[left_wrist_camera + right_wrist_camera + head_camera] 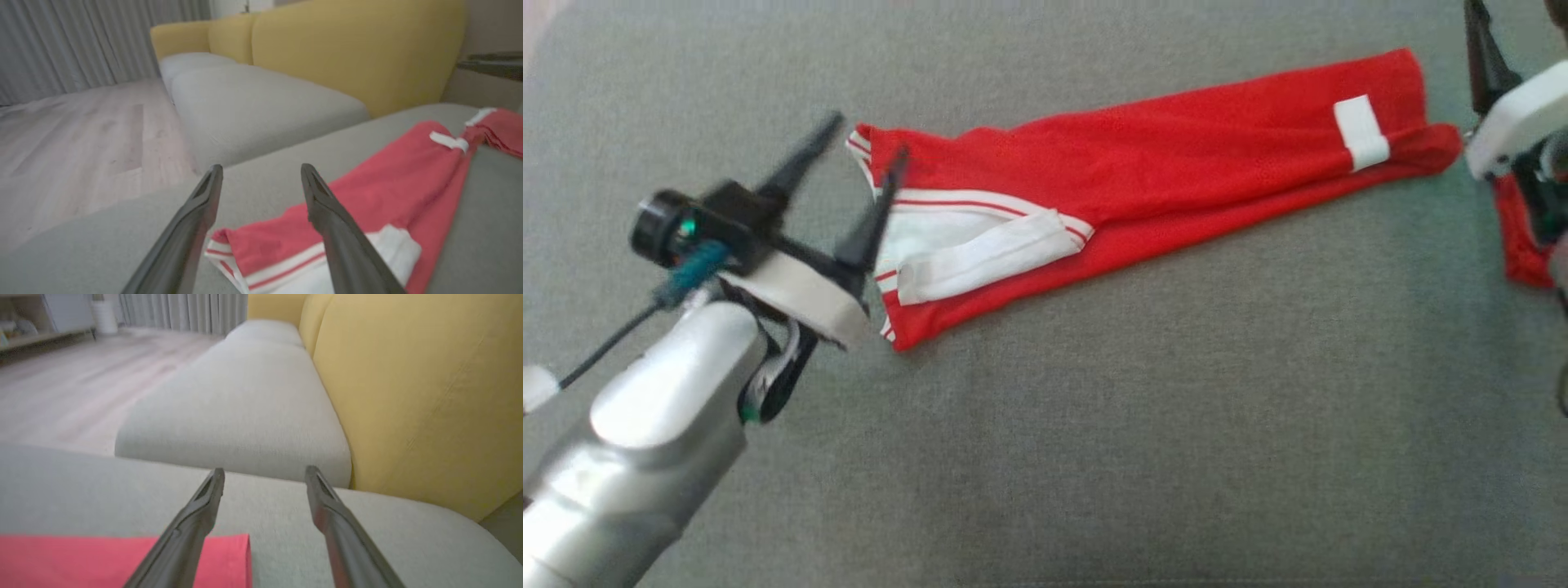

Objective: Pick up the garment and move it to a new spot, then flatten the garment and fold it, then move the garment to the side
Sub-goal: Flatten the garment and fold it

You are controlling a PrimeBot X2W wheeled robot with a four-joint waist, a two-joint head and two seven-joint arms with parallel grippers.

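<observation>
Right claw (1489, 61) partly off the edge, left claw (870, 135) blurry.

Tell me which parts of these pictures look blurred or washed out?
Head view: the left gripper is smeared and blurred, the garment fairly crisp. Left wrist view: the garment looks paler pink, the near fingers soft. Right wrist view: the far floor is out of focus.

A grey fabric cushion (1094, 425) is used as the support. A red garment (1192, 155) is laid directly on it, stretched long and narrow, roughly flat, slanted across the upper head view. Its white-striped end (964, 245) is turned left; a white patch (1361, 132) is seen near the right end.
</observation>
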